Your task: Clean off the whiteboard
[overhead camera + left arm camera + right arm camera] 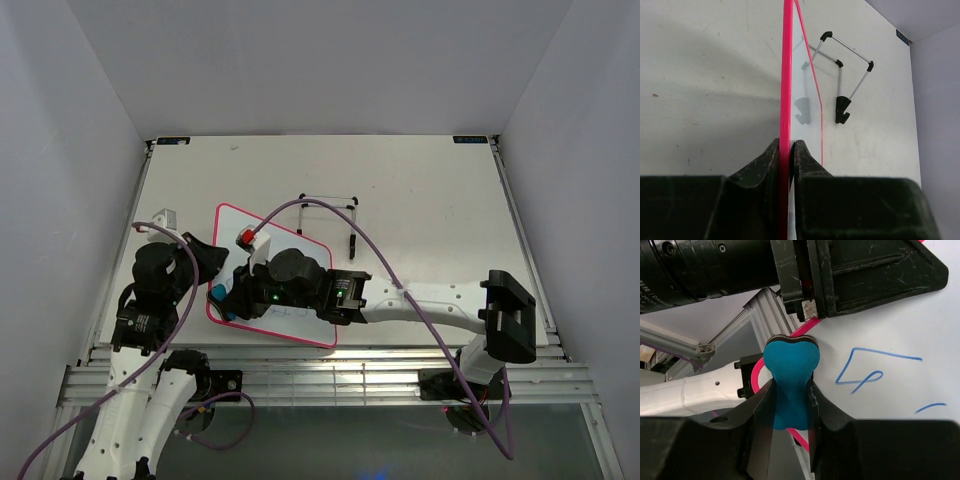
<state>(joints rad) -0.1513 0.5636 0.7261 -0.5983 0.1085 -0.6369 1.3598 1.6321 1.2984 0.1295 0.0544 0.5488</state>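
Observation:
The whiteboard, white with a pink-red frame, is held up, tilted, over the near left of the table. My left gripper is shut on its left edge. In the left wrist view the board's frame runs edge-on between the jaws of that gripper. My right gripper is shut on the blue bone-shaped eraser. It holds the eraser's head at the board's near left corner, beside the left gripper's fingers. Blue scribbles mark the board surface right of the eraser.
A thin black wire stand lies just beyond the board; it also shows in the left wrist view. A small camera sits on the left arm's wrist. The right arm reaches across the near table.

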